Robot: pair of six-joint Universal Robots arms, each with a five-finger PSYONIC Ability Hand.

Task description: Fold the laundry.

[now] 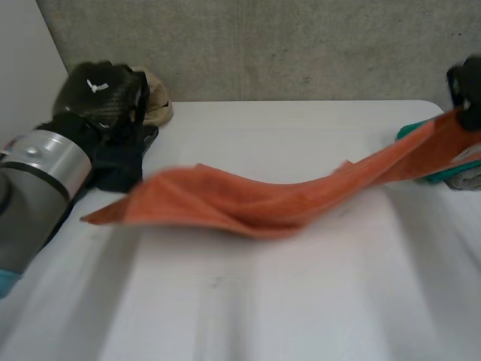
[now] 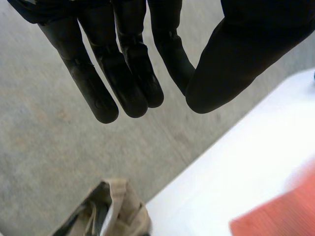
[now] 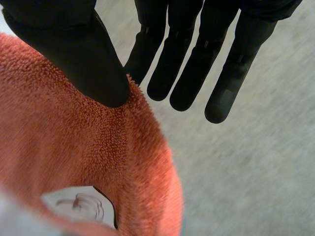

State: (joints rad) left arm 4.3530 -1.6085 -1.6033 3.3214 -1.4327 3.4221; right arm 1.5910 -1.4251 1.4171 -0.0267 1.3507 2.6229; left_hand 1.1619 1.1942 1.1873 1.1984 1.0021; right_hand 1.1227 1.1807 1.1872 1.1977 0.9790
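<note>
An orange towel (image 1: 255,199) stretches across the white table (image 1: 263,301), sagging in the middle. Its right end rises to my right hand (image 1: 467,86) at the table's far right. In the right wrist view the thumb (image 3: 83,54) presses the towel's edge (image 3: 74,147) against the straight fingers, so that hand is shut on it. My left hand (image 1: 113,150) hangs above the towel's left end. In the left wrist view its thumb (image 2: 231,64) is drawn in beside the fingers (image 2: 128,73) with nothing between them. The towel (image 2: 280,216) lies well below the fingertips.
A beige cloth (image 1: 154,101) lies at the table's far left corner, below my left hand's fingertips (image 2: 113,211). Teal and grey cloth (image 1: 451,171) lies at the right edge under the raised towel end. A concrete wall stands behind the table.
</note>
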